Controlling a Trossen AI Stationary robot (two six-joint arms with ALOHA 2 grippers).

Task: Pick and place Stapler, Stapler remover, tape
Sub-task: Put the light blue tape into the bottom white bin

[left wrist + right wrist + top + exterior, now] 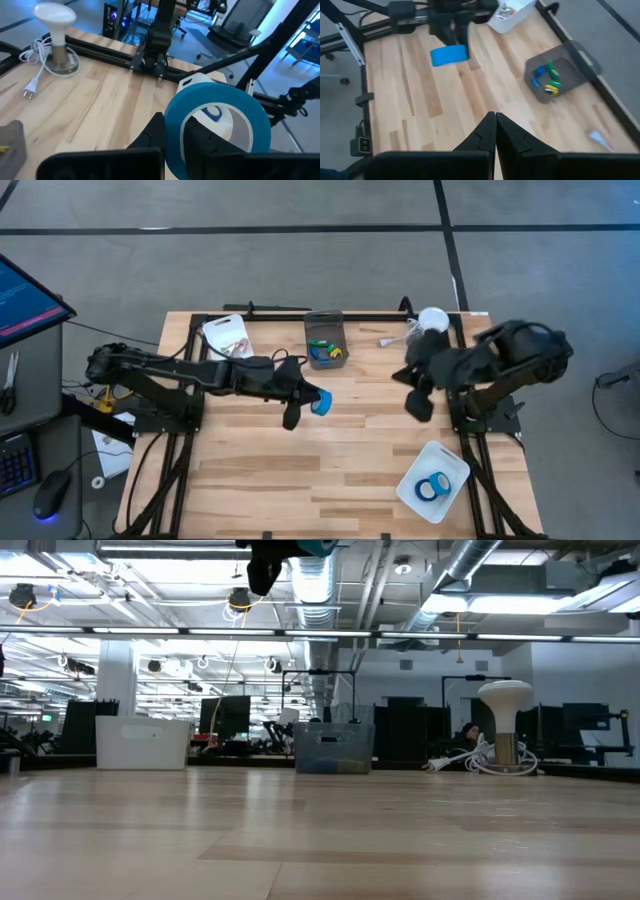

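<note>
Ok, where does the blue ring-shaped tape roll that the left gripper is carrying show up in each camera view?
High view: the blue tape roll is mid-table, in the left gripper.
Low view: only a blue sliver at the top edge.
Left wrist view: large, lower right, clamped between the fingers.
Right wrist view: upper left, held above the wood.
Shared landmark: the grey bin of coloured items.

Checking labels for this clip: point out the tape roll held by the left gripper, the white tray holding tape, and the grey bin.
tape roll [320, 402], high view, blue outer band.
white tray [455, 462], high view, bare rim.
grey bin [324, 320], high view, upper wall.
</note>
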